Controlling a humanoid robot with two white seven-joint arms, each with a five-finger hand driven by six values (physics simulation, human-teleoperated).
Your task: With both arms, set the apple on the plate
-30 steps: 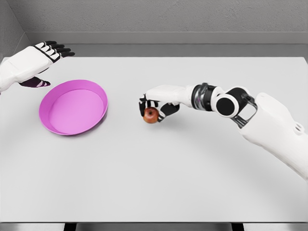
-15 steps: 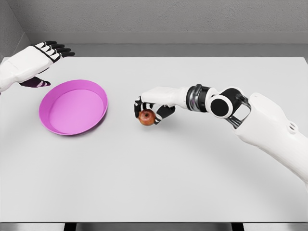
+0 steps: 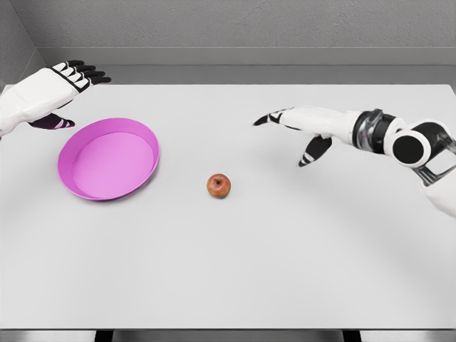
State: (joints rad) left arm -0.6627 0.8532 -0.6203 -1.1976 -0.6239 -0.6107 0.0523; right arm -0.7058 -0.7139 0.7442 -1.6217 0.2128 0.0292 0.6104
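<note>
Apple (image 3: pixel 219 186) sat alone on tabletop (image 3: pixel 285 256), at 4 o'clock from pink plate (image 3: pixel 108 158), nothing touching it. Right hand (image 3: pixel 299 125) at apple's 2 o'clock, fingers spread, empty. Left hand (image 3: pixel 53 89) at plate's 11 o'clock, fingers extended, empty.

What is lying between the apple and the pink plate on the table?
Nothing: in the head view only bare white table separates the apple from the plate.

Bright even light, soft faint shadows, sharp render
</note>
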